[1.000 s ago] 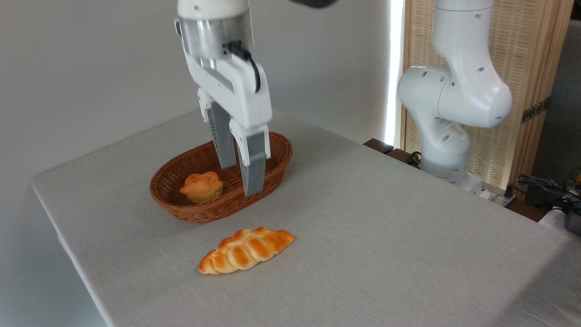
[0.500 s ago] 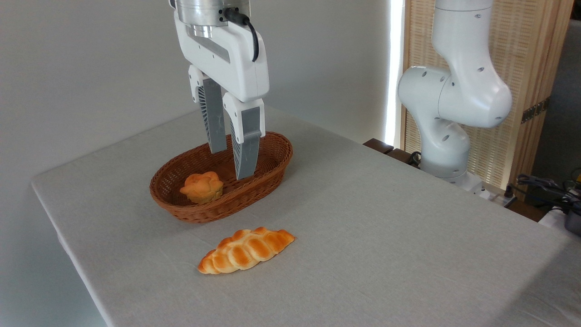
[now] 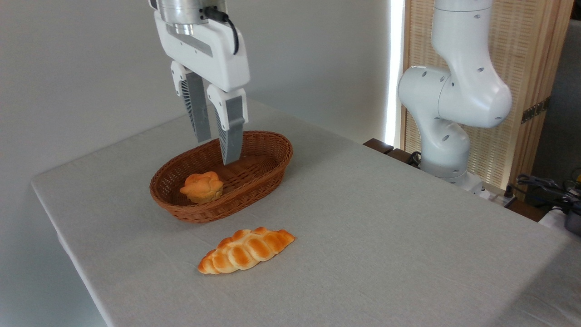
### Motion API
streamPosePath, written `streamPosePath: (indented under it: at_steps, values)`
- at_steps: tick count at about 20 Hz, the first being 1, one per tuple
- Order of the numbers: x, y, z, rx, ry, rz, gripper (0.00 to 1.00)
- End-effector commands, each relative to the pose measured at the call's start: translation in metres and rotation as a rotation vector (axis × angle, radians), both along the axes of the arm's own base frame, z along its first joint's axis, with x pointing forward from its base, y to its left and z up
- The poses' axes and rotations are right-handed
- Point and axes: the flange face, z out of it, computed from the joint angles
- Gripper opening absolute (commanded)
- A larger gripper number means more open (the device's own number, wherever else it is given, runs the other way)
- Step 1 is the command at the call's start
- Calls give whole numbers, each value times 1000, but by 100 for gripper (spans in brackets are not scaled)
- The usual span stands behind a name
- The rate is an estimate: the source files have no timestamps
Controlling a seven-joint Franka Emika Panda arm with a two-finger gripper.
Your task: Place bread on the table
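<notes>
The long braided golden-orange bread (image 3: pixel 246 250) lies flat on the grey cloth of the table (image 3: pixel 363 227), in front of the brown wicker basket (image 3: pixel 268 170). My gripper (image 3: pixel 217 151) hangs well above the bread, over the middle of the basket. Its two grey fingers (image 3: pixel 230 131) point down with a wide gap between them. It is open and holds nothing.
A small round knotted bun (image 3: pixel 202 186) sits in the left half of the basket. The arm's white base (image 3: pixel 447 150) stands at the table's far right edge. A slatted wooden screen (image 3: pixel 522 91) and cables (image 3: pixel 544 186) are behind it.
The gripper has risen and moved left, from low over the basket's right half to higher over its middle. The bread and the bun have not moved.
</notes>
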Motion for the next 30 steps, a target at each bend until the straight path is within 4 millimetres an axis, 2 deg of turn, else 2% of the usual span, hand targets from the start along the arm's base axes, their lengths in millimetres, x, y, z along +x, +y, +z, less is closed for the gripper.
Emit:
streamPosePath:
  at_steps: [1,5,10,17,23,25,30]
  values:
    - [2,0,2,15,20,21,100]
    - [1,5,4,15,18,25,100]
    - [6,15,19,6,-10,42,100]
    - [6,22,17,9,1,42,100]
    - [4,16,16,11,15,31,100]
    - [4,23,16,11,15,41,100]
    - [4,24,16,12,15,27,100]
